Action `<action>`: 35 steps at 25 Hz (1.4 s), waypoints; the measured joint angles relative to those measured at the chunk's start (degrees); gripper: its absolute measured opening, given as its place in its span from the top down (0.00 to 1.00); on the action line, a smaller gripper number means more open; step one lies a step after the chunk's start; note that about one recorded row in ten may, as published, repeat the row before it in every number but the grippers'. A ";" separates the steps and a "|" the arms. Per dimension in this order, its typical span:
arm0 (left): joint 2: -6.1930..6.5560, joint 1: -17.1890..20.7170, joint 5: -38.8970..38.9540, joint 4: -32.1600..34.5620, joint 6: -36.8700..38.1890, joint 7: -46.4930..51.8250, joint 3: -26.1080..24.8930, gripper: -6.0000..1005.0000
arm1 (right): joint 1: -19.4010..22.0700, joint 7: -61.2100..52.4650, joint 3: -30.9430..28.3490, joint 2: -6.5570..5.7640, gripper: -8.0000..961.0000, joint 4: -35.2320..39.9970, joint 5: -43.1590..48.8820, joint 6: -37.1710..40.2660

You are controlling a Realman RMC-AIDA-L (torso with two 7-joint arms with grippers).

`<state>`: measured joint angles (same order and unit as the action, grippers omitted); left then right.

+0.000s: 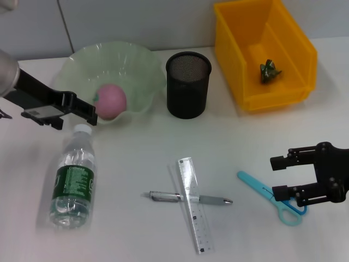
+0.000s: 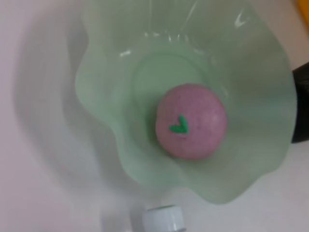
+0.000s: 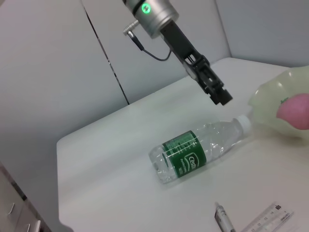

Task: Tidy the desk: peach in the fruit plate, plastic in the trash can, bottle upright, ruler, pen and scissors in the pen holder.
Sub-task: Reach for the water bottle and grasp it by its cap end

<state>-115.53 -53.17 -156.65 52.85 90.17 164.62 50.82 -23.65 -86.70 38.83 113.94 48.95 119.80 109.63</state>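
Peach (image 1: pixel 111 101) in fruit plate (image 1: pixel 143 65), plastic (image 1: pixel 269 71) in trash can (image 1: pixel 297 41), bottle (image 1: pixel 72 179) flat on desk (image 1: pixel 131 229)

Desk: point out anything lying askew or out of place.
The bottle lies on its side near the fruit plate. The ruler lies crossed over the pen, and the scissors lie loose beside the right gripper, all outside the pen holder.
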 joint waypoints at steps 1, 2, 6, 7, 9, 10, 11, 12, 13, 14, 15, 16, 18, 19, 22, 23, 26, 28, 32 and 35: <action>0.00 -0.12 -0.04 -1.03 -1.16 -0.12 0.00 0.14 | 0.00 0.00 0.00 0.00 0.24 0.00 0.00 0.00; 0.00 -0.17 -0.08 -1.76 -2.10 -0.22 0.03 0.14 | -0.01 0.09 0.01 0.02 0.24 0.00 0.00 0.01; 0.36 -0.20 -0.35 -4.46 -5.39 -0.64 0.63 0.14 | -0.01 0.22 0.02 0.37 0.24 0.00 0.00 0.09; 0.36 -0.20 -0.35 -4.46 -5.39 -0.64 0.63 0.14 | -0.01 0.22 0.02 0.37 0.24 0.00 0.00 0.09; 0.42 -0.30 -0.96 -6.35 -7.46 -1.11 0.69 0.14 | 0.00 0.22 0.02 0.46 0.24 0.00 0.08 0.10; 0.43 -0.38 -1.46 -7.33 -8.47 -1.39 0.69 0.14 | 0.00 0.22 0.02 0.56 0.24 0.00 0.13 0.11; 0.43 -0.38 -1.46 -7.33 -8.47 -1.39 0.69 0.14 | 0.00 0.22 0.02 0.56 0.24 0.00 0.13 0.11; 0.45 -0.47 -1.77 -7.96 -9.03 -1.59 0.69 0.14 | -0.02 0.22 0.02 0.58 0.24 0.00 0.17 0.12; 0.45 -0.66 -2.19 -9.24 -10.23 -2.07 0.69 0.14 | -0.11 0.21 0.02 0.62 0.24 0.00 0.29 0.12; 0.45 -0.66 -2.19 -9.24 -10.23 -2.07 0.69 0.14 | -0.11 0.21 0.02 0.62 0.24 0.00 0.29 0.12; 0.46 -0.72 -2.25 -9.61 -10.62 -2.22 0.69 0.14 | -0.14 0.21 0.02 0.67 0.24 0.01 0.38 0.07; 0.46 -0.79 -2.30 -10.00 -11.19 -2.39 0.69 0.14 | -0.16 0.20 0.02 0.75 0.24 0.01 0.46 -0.02; 0.39 -0.95 -2.32 -10.49 -12.01 -2.63 0.68 0.14 | -0.30 0.20 0.02 1.01 0.24 0.01 0.64 -0.17; 0.39 -0.95 -2.32 -10.49 -12.01 -2.63 0.68 0.14 | -0.30 0.20 0.02 1.01 0.24 0.01 0.64 -0.17; 0.30 -1.27 -2.34 -11.55 -12.79 -3.04 0.68 0.14 | -0.37 0.20 0.02 1.15 0.24 0.01 0.69 -0.23; 0.29 -1.38 -2.35 -12.03 -13.01 -3.20 0.68 0.14 | -0.40 0.20 0.02 1.17 0.24 0.01 0.70 -0.24; 0.29 -1.54 -2.35 -13.10 -13.52 -3.44 0.68 0.14 | -0.49 0.20 0.02 1.21 0.24 0.01 0.70 -0.26; 0.27 -1.57 -2.35 -13.31 -13.86 -3.60 0.68 0.14 | -0.52 0.20 0.02 1.20 0.24 0.01 0.70 -0.28; 0.12 -1.58 -2.35 -13.46 -14.26 -3.96 0.68 0.14 | -0.53 0.20 0.02 1.20 0.24 0.01 0.70 -0.36; 0.06 -1.59 -2.34 -13.92 -14.45 -4.08 0.68 0.14 | -0.61 0.20 0.02 1.19 0.24 0.01 0.70 -0.40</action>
<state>-115.47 -54.76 -159.00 38.93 75.72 160.54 51.50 -24.26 -86.50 38.85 115.14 48.96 120.50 109.23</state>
